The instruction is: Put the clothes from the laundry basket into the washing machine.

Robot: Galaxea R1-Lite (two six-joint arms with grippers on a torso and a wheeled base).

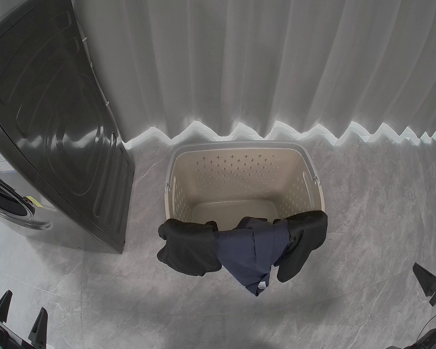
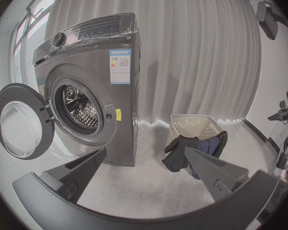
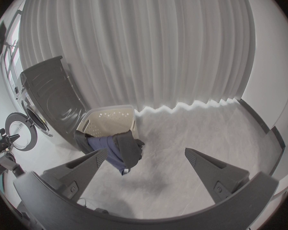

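- Over the near rim of the laundry basket, dead centre of the head view, hang the clothes: a navy garment in the middle, spilling down the outside toward the floor.
- Black garment bunched at the navy one's 9 o'clock, and more black cloth draped at its 3 o'clock; one piece or two, I can't tell.
- Basket itself is beige with perforated walls, and its bottom shows bare behind the draped pile.
- Washing machine stands at the basket's 9 to 10 o'clock, dark grey, close beside it but not touching.
- From the left wrist view its round door is swung wide open and the steel drum is on show.
- Left gripper sits low at 7 o'clock from the basket, well apart from it, fingers spread wide with nothing between them.
- Right gripper is moving at 4 o'clock, also well clear of the clothes, fingers parted and holding nothing.
- White pleated curtain fills the 12 o'clock side, hem meeting the grey marbled floor just behind the basket.
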